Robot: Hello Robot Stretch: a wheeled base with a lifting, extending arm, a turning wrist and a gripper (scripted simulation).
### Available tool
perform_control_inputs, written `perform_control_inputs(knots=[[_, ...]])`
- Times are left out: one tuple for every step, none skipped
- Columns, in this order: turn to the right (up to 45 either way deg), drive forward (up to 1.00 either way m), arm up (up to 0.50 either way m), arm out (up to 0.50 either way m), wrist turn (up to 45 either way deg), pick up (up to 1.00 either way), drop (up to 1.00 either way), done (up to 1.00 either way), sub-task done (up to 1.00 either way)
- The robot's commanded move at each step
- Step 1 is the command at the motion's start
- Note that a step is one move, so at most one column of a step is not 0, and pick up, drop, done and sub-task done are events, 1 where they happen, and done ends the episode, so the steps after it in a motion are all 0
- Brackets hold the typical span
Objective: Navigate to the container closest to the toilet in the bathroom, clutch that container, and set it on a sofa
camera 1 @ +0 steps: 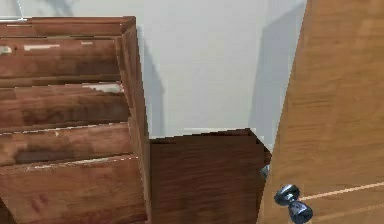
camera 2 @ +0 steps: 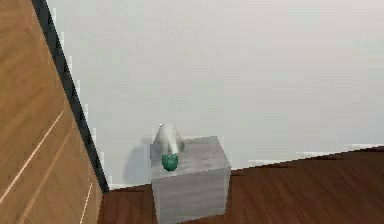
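A wooden dresser (camera 1: 70,120) stands near a door (camera 1: 335,100) with a knob (camera 1: 293,200).

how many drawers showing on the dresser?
4, stacked down the dresser at the forward view's left: top, second, third, bottom. More may hide below the picture's edge.

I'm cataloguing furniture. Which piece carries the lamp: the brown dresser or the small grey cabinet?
The small grey cabinet: a green-based lamp stands on its top. The brown dresser shows worn drawer fronts.
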Motion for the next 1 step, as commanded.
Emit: perform_control_inputs(knots=[[-3.0,0.0,0.0,0.0,0.0,0.0,0.0,0.0,0.0]])
